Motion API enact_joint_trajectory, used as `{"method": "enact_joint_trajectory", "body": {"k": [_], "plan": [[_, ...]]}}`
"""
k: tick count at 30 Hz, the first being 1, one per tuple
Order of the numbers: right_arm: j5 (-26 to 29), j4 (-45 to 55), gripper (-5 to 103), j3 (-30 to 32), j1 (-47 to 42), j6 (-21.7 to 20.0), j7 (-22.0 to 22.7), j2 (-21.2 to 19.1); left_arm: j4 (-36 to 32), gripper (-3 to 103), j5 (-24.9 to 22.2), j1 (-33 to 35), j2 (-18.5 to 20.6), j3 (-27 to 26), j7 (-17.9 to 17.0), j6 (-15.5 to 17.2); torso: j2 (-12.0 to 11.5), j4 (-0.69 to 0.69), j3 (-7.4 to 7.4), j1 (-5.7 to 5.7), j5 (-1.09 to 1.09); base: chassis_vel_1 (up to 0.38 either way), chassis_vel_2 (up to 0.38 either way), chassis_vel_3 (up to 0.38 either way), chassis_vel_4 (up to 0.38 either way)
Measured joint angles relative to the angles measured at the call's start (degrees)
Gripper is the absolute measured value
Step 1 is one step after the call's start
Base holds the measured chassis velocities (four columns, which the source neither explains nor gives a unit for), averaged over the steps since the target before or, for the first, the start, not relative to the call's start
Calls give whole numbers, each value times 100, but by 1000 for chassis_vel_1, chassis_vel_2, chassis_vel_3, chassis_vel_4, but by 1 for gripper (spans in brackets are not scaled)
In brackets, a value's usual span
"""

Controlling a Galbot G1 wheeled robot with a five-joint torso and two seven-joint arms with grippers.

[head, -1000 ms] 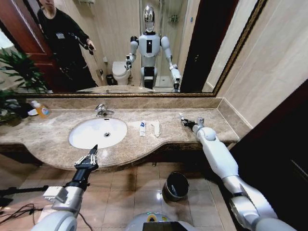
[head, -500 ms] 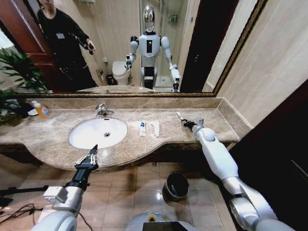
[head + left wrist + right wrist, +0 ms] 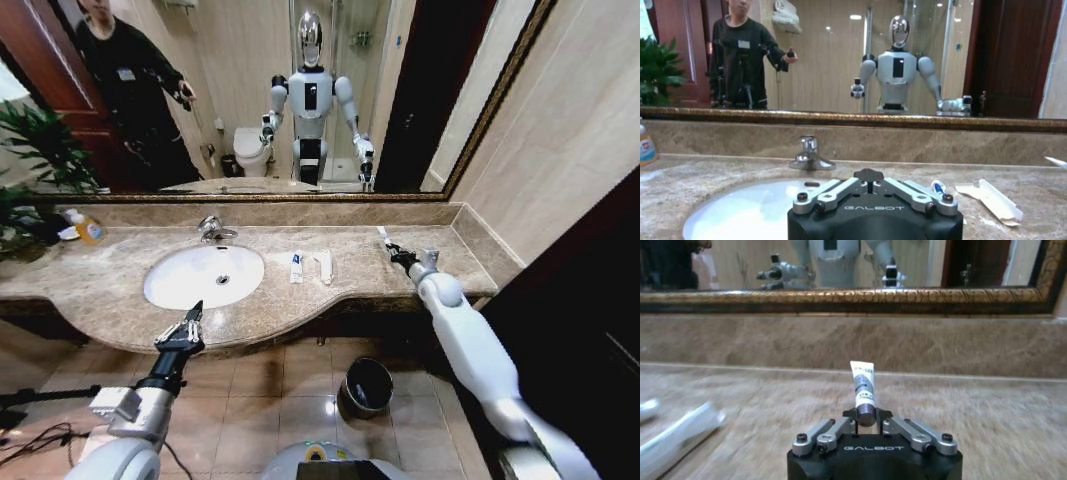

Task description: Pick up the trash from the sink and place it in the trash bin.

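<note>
A: Trash first — where is it, from the head view?
B: One white mini tube (image 3: 383, 237) is pinched in the right gripper (image 3: 393, 250), raised above the right part of the marble counter (image 3: 100, 290). A blue-marked tube (image 3: 296, 267) and a white packet (image 3: 323, 266) lie on the counter just right of the sink (image 3: 204, 276). The trash bin (image 3: 365, 387) stands on the floor below the counter's near edge.
A: And the left gripper (image 3: 186, 328)?
B: It hangs in front of the counter's near edge, near the basin, fingers closed together.
A: Left wrist view?
B: The faucet (image 3: 811, 155) sits at the far side of the sink (image 3: 740, 215); the blue-marked tube (image 3: 938, 187) and the packet (image 3: 990, 200) lie to its right — a white tip (image 3: 1055, 161) shows at the far right edge.
A: Right wrist view?
B: The right gripper (image 3: 865, 416) is clamped on the tube (image 3: 863, 387), which points away toward the mirror; the packet (image 3: 677, 435) lies on the counter to the left.
</note>
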Motion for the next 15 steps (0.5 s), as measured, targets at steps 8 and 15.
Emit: {"method": "enact_joint_trajectory", "body": {"k": [8,15], "plan": [[52,1365,16,459,-1275,-44,111,-76,0,0,0,0,0,0,1,0,0,1,0,0,-1,0,0,0,0],[-52,2215,16,1184,-2945,171,-136,103,0,0,0,0,1,0,1,0,0,1,-1,0,0,0,0,0,0]]}}
